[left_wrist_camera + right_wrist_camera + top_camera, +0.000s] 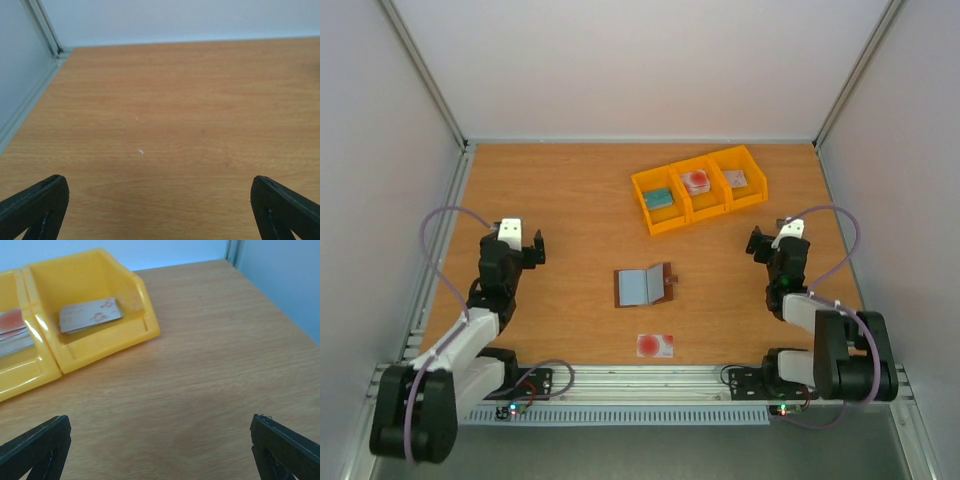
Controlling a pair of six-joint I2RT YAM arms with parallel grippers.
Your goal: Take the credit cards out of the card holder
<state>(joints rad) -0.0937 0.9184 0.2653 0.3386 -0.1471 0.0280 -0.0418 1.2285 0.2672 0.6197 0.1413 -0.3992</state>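
The card holder (638, 287) lies open and flat at the centre of the overhead frame, grey-blue lining up, its snap tab (670, 280) sticking out on the right. One credit card (654, 345), pale with a red spot, lies apart from it lower in the frame, on the bare table (560, 200). The left gripper (525, 243) hangs at the left of the frame and the right gripper (767, 240) at the right, both well apart from the holder. Each has its jaws spread wide with nothing between them, and the wrist views show only wood grain under the left and a corner of the yellow bin (670, 222) ahead of the right. Whether another card sits in a pocket cannot be told from above (the lining reads as one flat patch). If one does, the main risk is probably that the light holder comes along with the card: a one-handed pull would drag or lift the whole wallet unless the other arm pins a flap. Pinching too deep could catch the leather with the card, and a nudge on the raised flap might fold the holder shut. The loose card, lying flush on the wood, would likely skid away from closing fingers rather than lift.
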